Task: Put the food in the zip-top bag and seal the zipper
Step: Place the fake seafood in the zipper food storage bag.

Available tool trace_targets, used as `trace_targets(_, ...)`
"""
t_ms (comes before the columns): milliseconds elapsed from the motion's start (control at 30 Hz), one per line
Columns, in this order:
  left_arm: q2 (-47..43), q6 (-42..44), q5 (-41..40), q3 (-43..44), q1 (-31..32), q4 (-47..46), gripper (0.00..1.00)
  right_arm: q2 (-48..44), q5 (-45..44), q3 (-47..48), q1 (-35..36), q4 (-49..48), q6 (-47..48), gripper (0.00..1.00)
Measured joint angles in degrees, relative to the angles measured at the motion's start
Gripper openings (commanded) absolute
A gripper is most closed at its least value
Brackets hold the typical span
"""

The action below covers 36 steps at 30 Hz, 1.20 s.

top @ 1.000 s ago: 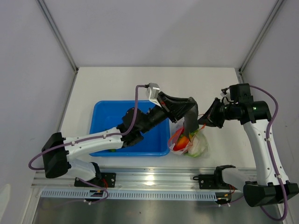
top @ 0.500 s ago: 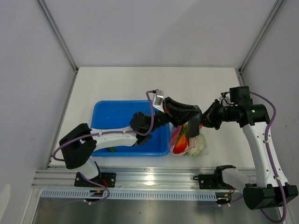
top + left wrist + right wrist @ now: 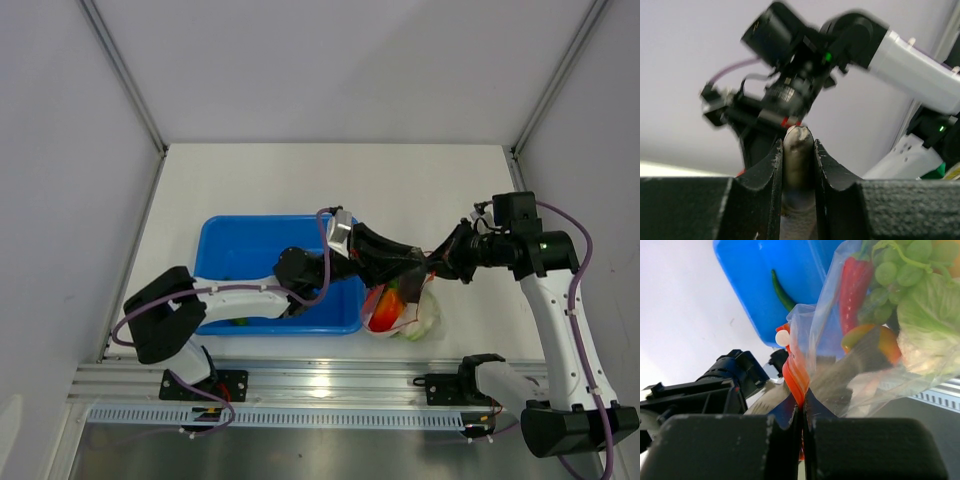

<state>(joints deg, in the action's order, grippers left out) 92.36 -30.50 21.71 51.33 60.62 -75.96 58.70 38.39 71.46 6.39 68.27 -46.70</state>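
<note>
With the right gripper (image 3: 802, 412), pinches the zipper (image 3: 794, 374) of the zip-top bag (image 3: 408, 312) between closed fingers, and with the left gripper (image 3: 798, 145) clasps the grey fish (image 3: 798, 167) at the bag's mouth, beside the blue tray (image 3: 240, 252).

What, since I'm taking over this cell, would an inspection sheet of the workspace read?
Surface: white table.
Job's things: zip-top bag holds chili and grapes; green chili lies in blue tray.
Clutter: nothing seen beyond the tray.
Grippers: left gripper shut on grey fish at the bag; right gripper shut on zipper.
Cables: purple cable looped along each arm.
Surroundings: white walls, metal rail.
</note>
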Motion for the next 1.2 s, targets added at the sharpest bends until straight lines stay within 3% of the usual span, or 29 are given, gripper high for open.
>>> trace_targets(100, -3.37, 1.70, -0.55, -3.98, 0.13, 3.65, 0.01, 0.42, -1.62, 0.87, 0.00, 1.31, 2.51, 0.00)
trace_targets(300, -14.03, 7.82, -0.98, -5.11, 0.79, 20.70, 0.00, -0.22, -4.55, 1.36, 0.13, 0.98, 6.23, 0.00)
trace_targets(533, -22.86, 9.68, -2.58, -13.33, 1.38, 25.51, 0.02, -4.37, -3.96, -0.57, 0.15, -1.22, 5.07, 0.00)
trace_targets(767, -23.87, 9.62, -3.04, -18.14, 2.36, 26.21, 0.15, -4.55, -3.39, -0.74, 0.13, -2.49, 4.15, 0.00)
trace_targets(1033, -23.89, 9.05, -3.15, -17.44, 2.91, 31.95, 0.15, -5.84, -3.56, -1.42, 0.13, -2.43, 4.15, 0.00)
trace_targets(1200, -24.48, 7.41, -3.76, -15.34, 3.08, 38.29, 0.21, -7.26, -4.11, -1.73, 0.13, -2.40, 4.13, 0.00)
